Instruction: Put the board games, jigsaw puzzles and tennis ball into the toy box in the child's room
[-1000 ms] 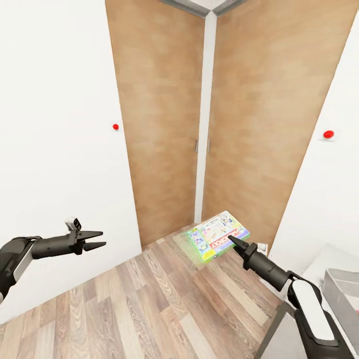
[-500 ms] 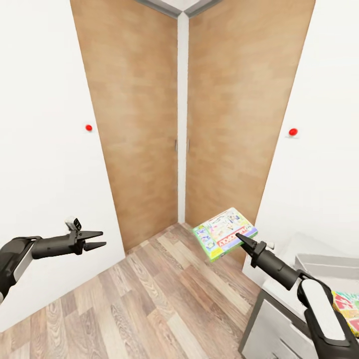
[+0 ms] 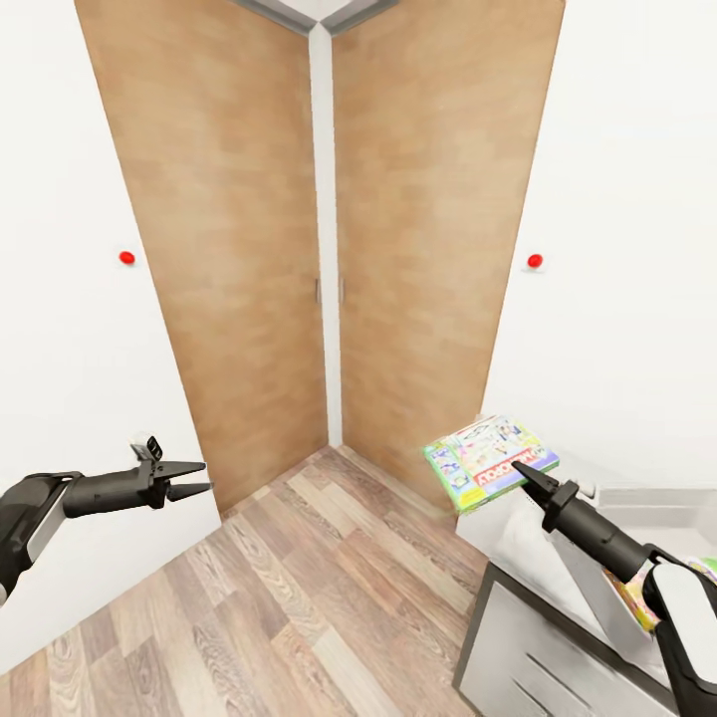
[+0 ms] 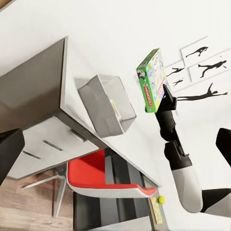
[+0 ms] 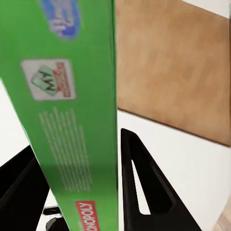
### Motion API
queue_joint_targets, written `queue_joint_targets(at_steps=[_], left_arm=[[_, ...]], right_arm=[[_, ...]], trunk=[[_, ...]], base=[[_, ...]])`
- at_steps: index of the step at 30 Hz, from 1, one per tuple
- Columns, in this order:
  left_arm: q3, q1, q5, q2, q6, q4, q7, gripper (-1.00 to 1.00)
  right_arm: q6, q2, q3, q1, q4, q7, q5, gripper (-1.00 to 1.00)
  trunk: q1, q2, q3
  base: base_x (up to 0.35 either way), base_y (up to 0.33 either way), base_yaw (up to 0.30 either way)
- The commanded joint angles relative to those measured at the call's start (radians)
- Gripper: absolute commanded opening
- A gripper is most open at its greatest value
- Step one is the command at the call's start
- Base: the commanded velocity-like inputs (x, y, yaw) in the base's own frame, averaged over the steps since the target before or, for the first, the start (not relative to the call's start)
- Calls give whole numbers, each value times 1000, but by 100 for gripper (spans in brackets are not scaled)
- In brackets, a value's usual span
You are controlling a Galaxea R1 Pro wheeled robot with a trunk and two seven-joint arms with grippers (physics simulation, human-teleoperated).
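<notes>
My right gripper point(image 3: 525, 476) is shut on the multicoloured board game point(image 3: 488, 460), holding it in the air near the end of the table point(image 3: 506, 609). In the right wrist view the game's green edge point(image 5: 72, 120) stands between the two black fingers point(image 5: 144, 192). The pale grey toy box point(image 3: 590, 576) sits on the table just beyond the game, with a colourful flat item showing inside the toy box point(image 4: 103, 103). My left gripper point(image 3: 194, 478) hangs open and empty at the left, over the floor. A tennis ball point(image 4: 161, 199) lies further along the table.
Two wooden wardrobe doors point(image 3: 249, 249) meet in the corner ahead, with white walls on either side. A red chair point(image 4: 96, 175) is tucked under the table beside the white drawers point(image 3: 558, 667). Wood floor point(image 3: 299, 597) lies open between my arms.
The whole view has swung to the right, so the corner has shifted left and the table and toy box show more. My right gripper still holds the game, now nearer the table's end.
</notes>
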Motion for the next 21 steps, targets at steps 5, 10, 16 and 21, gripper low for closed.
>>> queue_joint_targets(at_steps=[5, 10, 16, 21], left_arm=[[-4, -1, 2, 2, 10, 0, -5, 100], [-4, -1, 2, 2, 10, 0, -5, 100], [-4, -1, 2, 2, 10, 0, -5, 100], [-4, -1, 2, 2, 10, 0, -5, 100]], right_arm=[[29, -6, -52, -1, 4, 14, 3, -100], [54, -8, -102, -1, 19, 16, 4, -100], [87, -9, -164, -1, 23, 16, 5, -100], [102, -9, -210, 0, 31, 16, 5, -100]], trunk=[[1, -2, -2], [1, -2, -2], [1, -2, -2], [1, -2, -2]], base=[[0, 0, -202], [0, 0, -177], [0, 0, -141], [0, 0, -104]])
